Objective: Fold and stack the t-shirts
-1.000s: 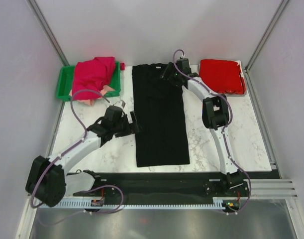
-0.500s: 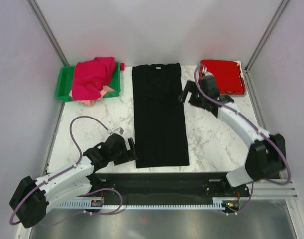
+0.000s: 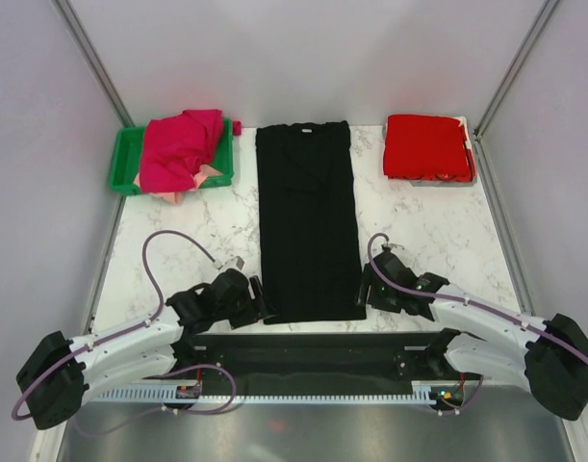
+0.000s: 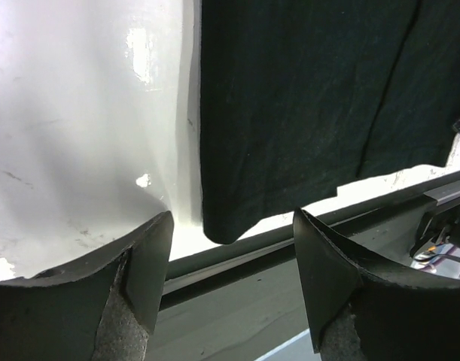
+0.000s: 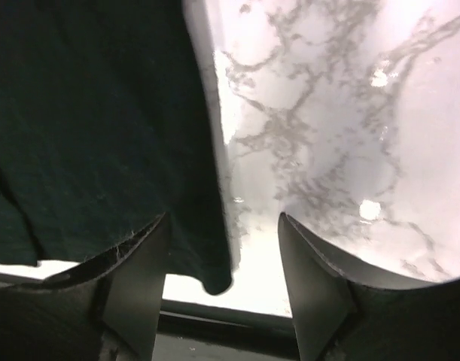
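Observation:
A black t-shirt [image 3: 308, 217] lies flat as a long strip down the middle of the marble table. My left gripper [image 3: 258, 300] is open at its near left corner; in the left wrist view that corner [image 4: 222, 226] sits between the open fingers. My right gripper [image 3: 364, 294] is open at the near right corner, which shows in the right wrist view [image 5: 214, 274] between its fingers. A folded red t-shirt [image 3: 426, 146] lies at the far right. A magenta t-shirt [image 3: 178, 146] and a peach one [image 3: 190, 179] are heaped on the green bin.
The green plastic bin [image 3: 125, 162] stands at the far left. The table's near edge and a black rail [image 3: 313, 344] run just below both grippers. Grey walls enclose the table on three sides.
Both arms have swung toward the near edge. The right gripper came from the shirt's collar at the far end to its near right corner. The left gripper moved down to the near left corner.

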Robot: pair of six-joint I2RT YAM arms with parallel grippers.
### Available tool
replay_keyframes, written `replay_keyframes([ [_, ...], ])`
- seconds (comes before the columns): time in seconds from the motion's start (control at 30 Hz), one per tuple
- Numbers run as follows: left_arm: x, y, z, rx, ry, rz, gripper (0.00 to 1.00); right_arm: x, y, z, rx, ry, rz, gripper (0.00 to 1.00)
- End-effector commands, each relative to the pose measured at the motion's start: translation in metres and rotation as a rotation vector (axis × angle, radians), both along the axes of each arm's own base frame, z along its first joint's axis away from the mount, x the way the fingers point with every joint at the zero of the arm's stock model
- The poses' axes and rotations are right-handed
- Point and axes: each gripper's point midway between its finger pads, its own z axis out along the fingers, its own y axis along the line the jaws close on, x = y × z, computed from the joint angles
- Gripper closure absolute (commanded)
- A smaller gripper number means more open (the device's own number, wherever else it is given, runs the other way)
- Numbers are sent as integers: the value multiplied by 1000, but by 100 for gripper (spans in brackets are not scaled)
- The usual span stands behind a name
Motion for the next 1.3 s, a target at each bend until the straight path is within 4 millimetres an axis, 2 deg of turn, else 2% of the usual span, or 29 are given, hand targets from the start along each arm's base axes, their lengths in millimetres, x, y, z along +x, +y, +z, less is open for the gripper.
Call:
replay_keyframes([
  [0.0,-6,14,-21,57,41,68,28,-12,-9,-20,-9,41,-57,35],
  [0.27,-4,15,-26,73,44,82,34,-30,-3,-25,8,66,-47,41],
  [0.33,-4,15,-27,80,47,83,39,-33,-2,-22,1,69,-46,43],
  [0.37,-3,15,-27,81,44,85,45,-33,-3,-22,-6,63,-49,44],
  [0.43,-2,16,-27,82,39,94,46,-38,-5,-21,-22,62,-49,48],
  [0.47,-2,16,-27,81,38,96,47,-38,-5,-21,-18,62,-58,50],
  [0.63,-1,16,-27,84,40,96,54,-40,-2,-24,-19,63,-55,74],
  [0.7,0,14,-26,88,41,92,73,-39,-2,-24,-23,60,-57,86],
  [0.73,1,14,-26,91,36,86,92,-39,-2,-24,-27,60,-57,91],
  [0.77,1,14,-26,95,37,84,98,-38,-2,-24,-26,58,-57,95],
  [0.87,3,9,-16,77,13,59,98,-35,-1,-17,-31,46,-57,100],
  [0.9,6,4,-4,59,-6,51,98,-36,-3,-13,-37,45,-52,100],
  [0.97,3,12,5,97,-5,48,98,-34,4,2,-2,33,-43,100],
  [1.0,11,8,27,68,-54,61,98,-34,6,12,21,19,-42,100],
  [1.07,16,13,45,86,-94,57,98,-22,14,38,57,-40,-53,100],
  [1.1,27,9,68,72,-146,73,98,-18,13,47,47,-58,-58,100],
  [1.13,33,8,78,88,-180,59,98,-6,20,71,59,-114,-44,100],
  [1.17,36,10,85,112,-194,56,98,5,20,82,37,-158,-52,100],
  [1.2,49,6,108,108,-243,73,98,11,19,85,-17,-163,-50,100],
  [1.23,57,5,110,156,-256,57,98,27,27,110,-4,-212,-53,100],
  [1.27,64,4,115,181,-271,55,98,40,23,119,-61,-252,-51,100],
])
